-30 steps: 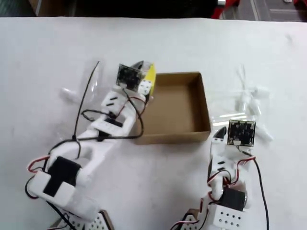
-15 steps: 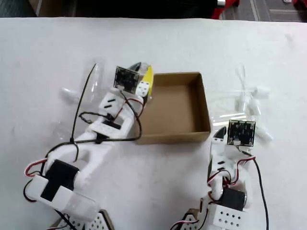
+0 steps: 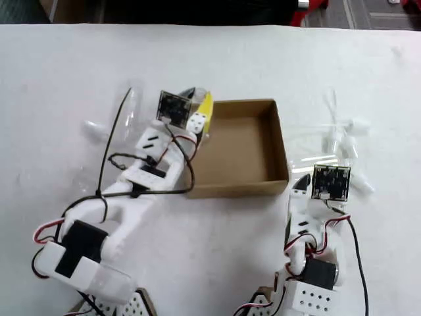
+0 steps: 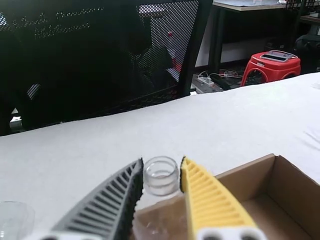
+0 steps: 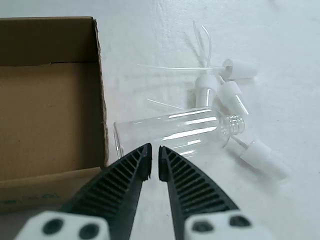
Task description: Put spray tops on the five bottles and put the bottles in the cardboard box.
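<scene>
At the edge of the cardboard box, the left gripper pinches a clear, capless bottle by its ribbed neck. The thin plastic is probably light and slippery. The right gripper, nearly closed and empty, hangs over a second bottle lying beside white spray tops.

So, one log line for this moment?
left jaws: shut on uncapped bottle | right jaws: shut, by lying bottle | spray tops: loose

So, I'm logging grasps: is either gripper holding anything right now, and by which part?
The left gripper holds a clear bottle, without a spray top, pinched at its neck between the two fingers. The right gripper holds nothing.
</scene>
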`<state>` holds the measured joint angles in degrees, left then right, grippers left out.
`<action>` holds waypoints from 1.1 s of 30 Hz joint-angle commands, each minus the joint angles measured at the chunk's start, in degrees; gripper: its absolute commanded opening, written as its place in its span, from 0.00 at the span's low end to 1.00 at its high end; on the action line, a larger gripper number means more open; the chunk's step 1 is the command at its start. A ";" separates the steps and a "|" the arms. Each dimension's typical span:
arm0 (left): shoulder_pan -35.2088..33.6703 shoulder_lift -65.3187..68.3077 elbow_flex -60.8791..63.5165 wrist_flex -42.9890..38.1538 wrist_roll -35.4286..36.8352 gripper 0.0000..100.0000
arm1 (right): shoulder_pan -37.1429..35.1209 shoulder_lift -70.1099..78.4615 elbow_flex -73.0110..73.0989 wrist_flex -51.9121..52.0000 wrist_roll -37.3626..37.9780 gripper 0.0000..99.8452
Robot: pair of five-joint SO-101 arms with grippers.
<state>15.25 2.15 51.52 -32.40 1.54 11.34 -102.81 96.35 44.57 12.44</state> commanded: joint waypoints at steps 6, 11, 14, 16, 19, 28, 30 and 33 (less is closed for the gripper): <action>-2.24 -3.65 -1.76 0.97 0.88 0.12 | -0.48 -0.13 0.53 0.22 0.53 0.02; -1.80 -3.74 -1.58 0.97 0.88 0.13 | -0.48 -0.13 0.53 0.22 0.53 0.02; -1.27 -5.49 -1.23 1.32 0.88 0.13 | -0.57 -0.13 0.53 0.22 0.53 0.02; -1.01 -7.96 -0.35 2.46 0.88 0.13 | -1.63 -0.04 0.53 0.22 0.53 0.02; -0.92 -11.30 0.00 6.59 0.88 0.14 | -2.51 -0.04 0.53 0.31 0.53 0.02; -1.36 -11.56 -6.15 21.71 3.69 0.22 | -2.51 -0.22 0.53 1.27 0.53 0.02; -1.36 -11.03 -6.51 21.63 3.69 0.21 | -2.51 -0.31 0.53 1.36 0.53 0.02; -1.10 -10.95 -6.42 21.63 3.69 0.21 | -2.51 -0.31 0.53 1.36 0.53 0.02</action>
<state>13.93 -8.31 47.56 -11.03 4.44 9.49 -102.81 96.35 45.71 12.44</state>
